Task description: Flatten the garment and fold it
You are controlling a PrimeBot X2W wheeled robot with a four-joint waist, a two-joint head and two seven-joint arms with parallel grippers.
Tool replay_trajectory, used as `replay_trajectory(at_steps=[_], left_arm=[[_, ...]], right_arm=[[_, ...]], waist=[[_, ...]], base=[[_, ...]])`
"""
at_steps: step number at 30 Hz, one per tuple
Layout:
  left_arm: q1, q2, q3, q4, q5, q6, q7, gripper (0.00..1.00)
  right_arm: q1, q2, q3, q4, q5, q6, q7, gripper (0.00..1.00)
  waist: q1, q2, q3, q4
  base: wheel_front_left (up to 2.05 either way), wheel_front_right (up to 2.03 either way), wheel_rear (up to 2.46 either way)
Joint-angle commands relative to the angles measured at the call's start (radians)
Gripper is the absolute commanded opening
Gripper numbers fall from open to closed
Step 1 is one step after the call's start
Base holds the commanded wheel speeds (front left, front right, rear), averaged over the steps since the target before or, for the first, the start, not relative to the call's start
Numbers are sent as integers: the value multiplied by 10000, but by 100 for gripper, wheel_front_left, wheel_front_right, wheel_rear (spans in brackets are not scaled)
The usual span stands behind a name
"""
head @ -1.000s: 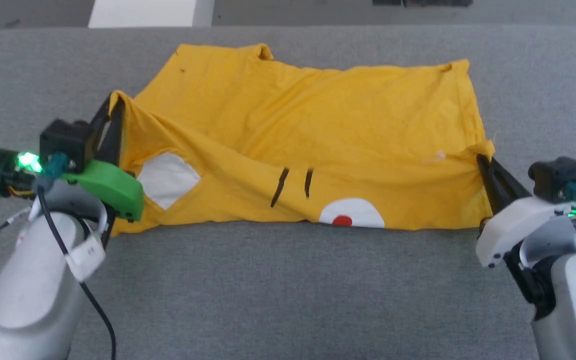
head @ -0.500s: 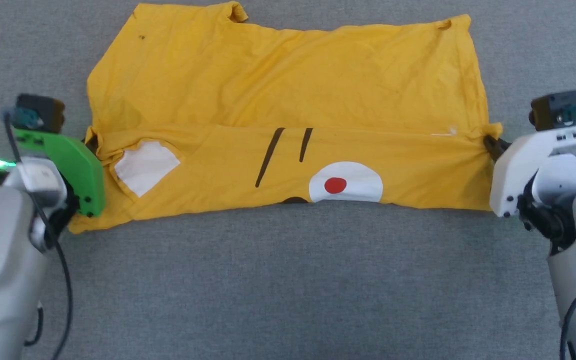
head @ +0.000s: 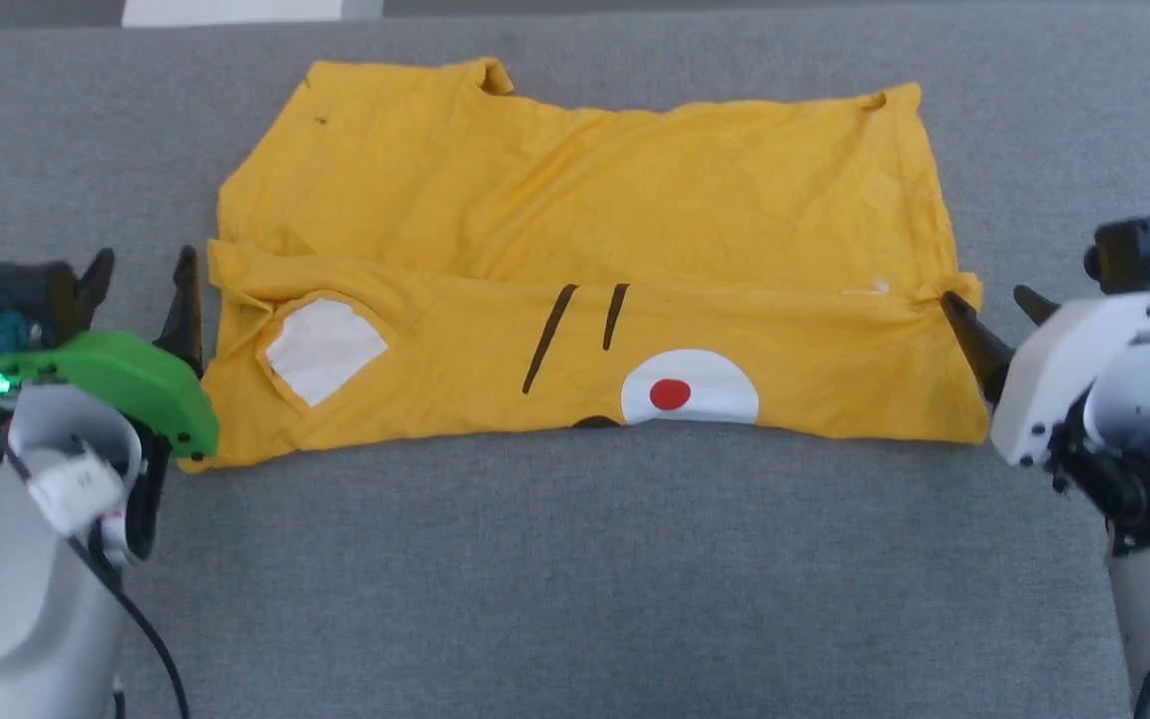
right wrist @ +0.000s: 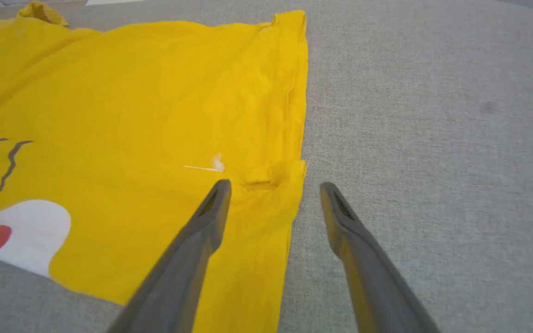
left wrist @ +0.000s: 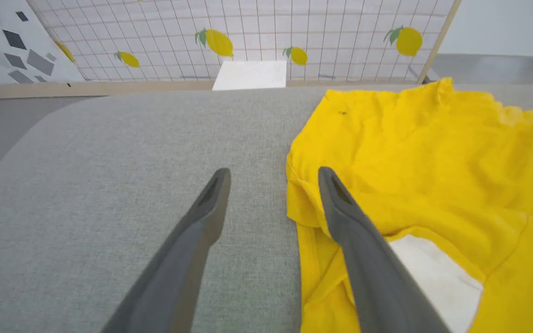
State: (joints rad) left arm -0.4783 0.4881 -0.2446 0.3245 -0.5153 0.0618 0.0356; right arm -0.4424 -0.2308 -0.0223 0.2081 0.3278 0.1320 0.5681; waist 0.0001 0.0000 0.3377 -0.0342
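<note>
As the garment (head: 585, 230) lies across the grey table (head: 575, 579), long axis side to side, the left end effector (head: 144, 262) and right end effector (head: 982, 298) stand at its two ends. Both are wide open, holding nothing.

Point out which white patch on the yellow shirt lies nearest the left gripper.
The plain white patch beside the left gripper; the other patch sits mid-hem and carries a red dot.

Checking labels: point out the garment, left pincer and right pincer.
garment (head: 585, 200), head view, plain upper panel.
left pincer (left wrist: 273, 172), left wrist view, midway between open fingertips.
right pincer (right wrist: 274, 184), right wrist view, midway between open fingertips.
</note>
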Motion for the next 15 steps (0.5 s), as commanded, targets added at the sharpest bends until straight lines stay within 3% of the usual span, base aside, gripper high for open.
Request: replay_trajectory(at_steps=[1, 2, 3, 6, 10, 15], left_arm=[[441, -178, 151, -190, 167, 303, -697, 100], [786, -343, 234, -353, 179, 474, -1188, 100], [1681, -716, 331, -670, 147, 846, -1913, 100], [2459, -1070, 244, -902, 151, 1255, -2061, 100], [3070, -1408, 283, -952, -259, 1578, -1566, 100], [3355, -1467, 439, -934, -637, 2331, -208, 100]], right_arm=[[409, 120, -86, -213, -40, -13, -578, 100], [705, 215, -145, -395, -76, -13, -1112, 100], [1480, 532, -420, -862, -278, -13, -2544, 100], [2209, 1028, -733, -1382, -540, -13, -4140, 100], [2957, 1434, -806, -1862, -890, -13, -5812, 100], [3438, 1646, -606, -2051, -1208, -13, -6771, 100]], waist=[[-1, 0, -670, 130], [-1, 0, -831, 136], [-1, 0, -1146, 154], [-1, 0, -1388, 136], [-1, 0, -1539, 20], [-1, 0, -1597, -240]], base=[[0, 0, 0], [0, 0, 0], [0, 0, 0], [0, 0, 0], [0, 0, 0], [0, 0, 0]])
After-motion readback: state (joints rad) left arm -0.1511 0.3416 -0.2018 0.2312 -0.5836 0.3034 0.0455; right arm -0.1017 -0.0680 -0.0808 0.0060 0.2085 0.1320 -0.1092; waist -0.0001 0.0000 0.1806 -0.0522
